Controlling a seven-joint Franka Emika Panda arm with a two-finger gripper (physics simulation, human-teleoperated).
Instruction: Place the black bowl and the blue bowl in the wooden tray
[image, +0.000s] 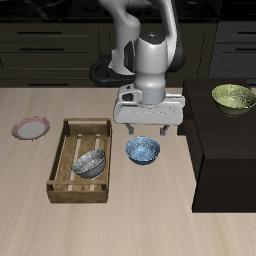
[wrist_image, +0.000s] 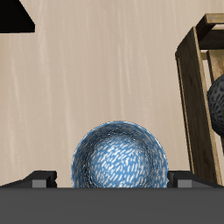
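Note:
The blue bowl sits on the table just beside the wooden tray; it has pale white patterning inside. The black bowl lies inside the wooden tray, in the half nearer the table's front edge, and only its edge shows in the wrist view behind the tray wall. My gripper hangs open directly above the blue bowl, a little over it. Its fingertips stand wide apart on either side of the bowl and hold nothing.
A small pink-rimmed plate lies on the table beyond the tray's other side. A yellow-green bowl rests on a dark raised block close to the blue bowl. Dark cabinets run along the back.

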